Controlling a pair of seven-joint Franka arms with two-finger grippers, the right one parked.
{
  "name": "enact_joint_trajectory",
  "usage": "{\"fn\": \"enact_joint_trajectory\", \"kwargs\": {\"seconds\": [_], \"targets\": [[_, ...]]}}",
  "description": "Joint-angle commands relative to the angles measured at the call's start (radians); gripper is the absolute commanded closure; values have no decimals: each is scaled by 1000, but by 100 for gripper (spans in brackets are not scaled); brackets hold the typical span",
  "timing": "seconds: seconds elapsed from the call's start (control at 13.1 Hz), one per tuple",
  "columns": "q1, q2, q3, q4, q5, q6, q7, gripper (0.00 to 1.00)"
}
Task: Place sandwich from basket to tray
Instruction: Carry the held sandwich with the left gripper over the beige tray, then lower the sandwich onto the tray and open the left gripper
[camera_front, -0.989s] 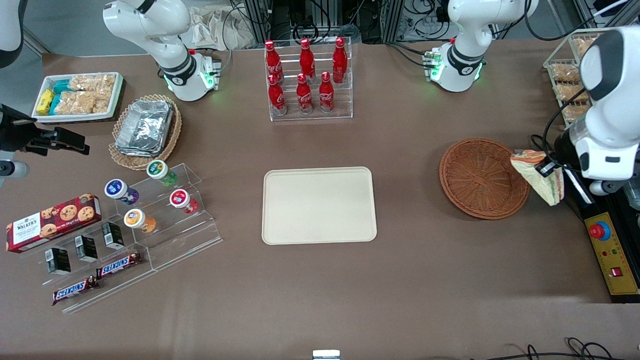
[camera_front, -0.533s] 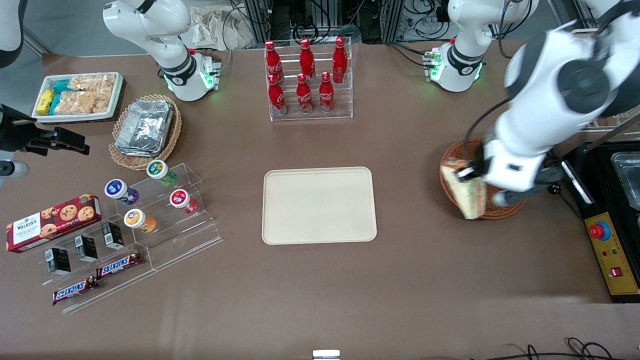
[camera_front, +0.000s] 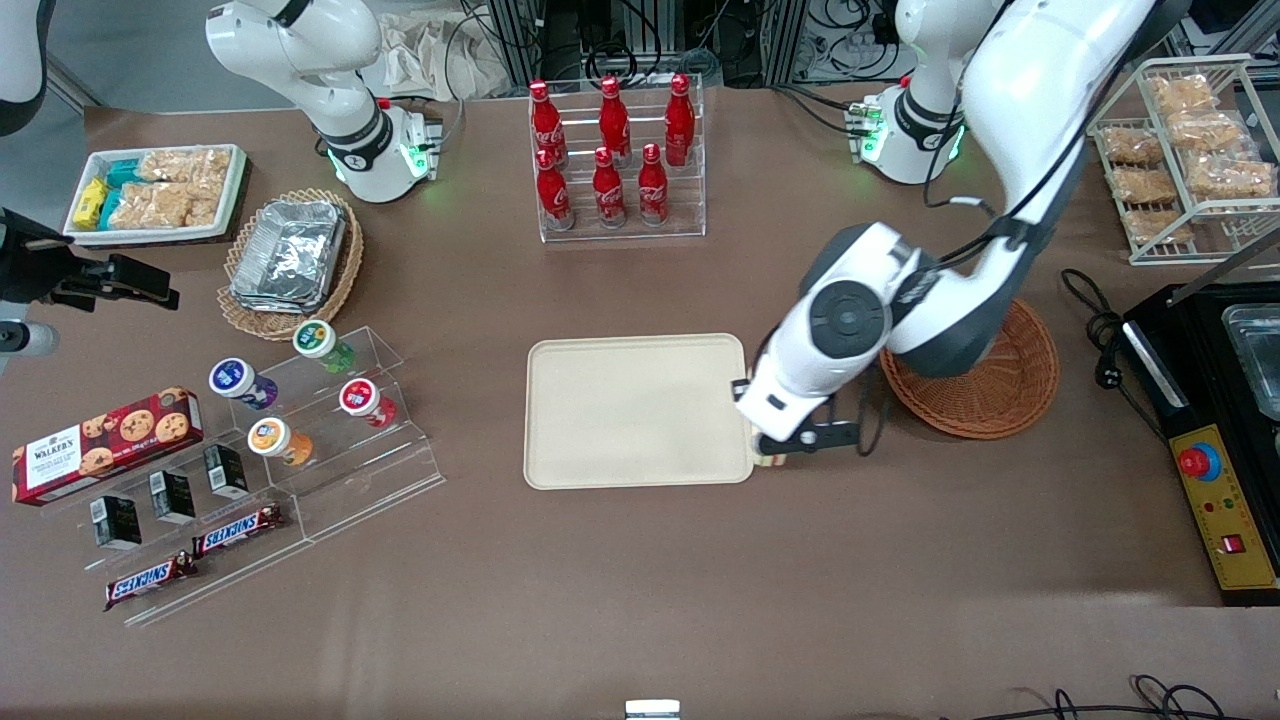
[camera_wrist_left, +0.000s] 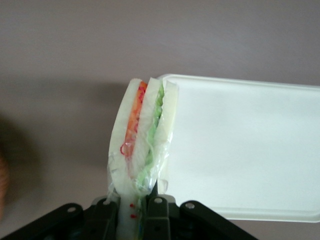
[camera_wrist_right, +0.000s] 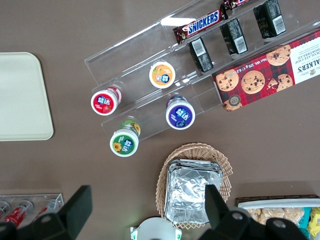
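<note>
At the tray's (camera_front: 638, 410) edge nearest the basket (camera_front: 990, 385): claw (camera_wrist_left: 145, 207), clenched on the sandwich (camera_wrist_left: 142, 137), gripping the wedge by one end so its bread-and-filling layers project clear of the fingers.
Sandwich: aloft, above the tray's rim, part over the bare table (camera_front: 900, 540); not yet set down.
Tray: bare, presumably kept so to receive the wedge.
Basket: no sandwich showing in it, partly hidden by the arm.
Judgement: carry nearly complete; lowering and letting go remain.
</note>
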Motion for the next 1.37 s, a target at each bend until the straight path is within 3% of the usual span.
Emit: {"fn": "enact_joint_trajectory", "kwargs": {"seconds": [0.0, 0.23, 0.53, 0.61, 0.68, 1.29], "targets": [[-110, 77, 37, 54, 105, 44, -70, 100], [-163, 115, 42, 54, 188, 55, -120, 100], [-169, 158, 50, 51, 247, 55, -120, 97], [-170, 157, 63, 47, 245, 55, -121, 56], [-170, 158, 65, 47, 245, 55, -123, 1], [-161, 138, 63, 60, 232, 55, -166, 0]]}}
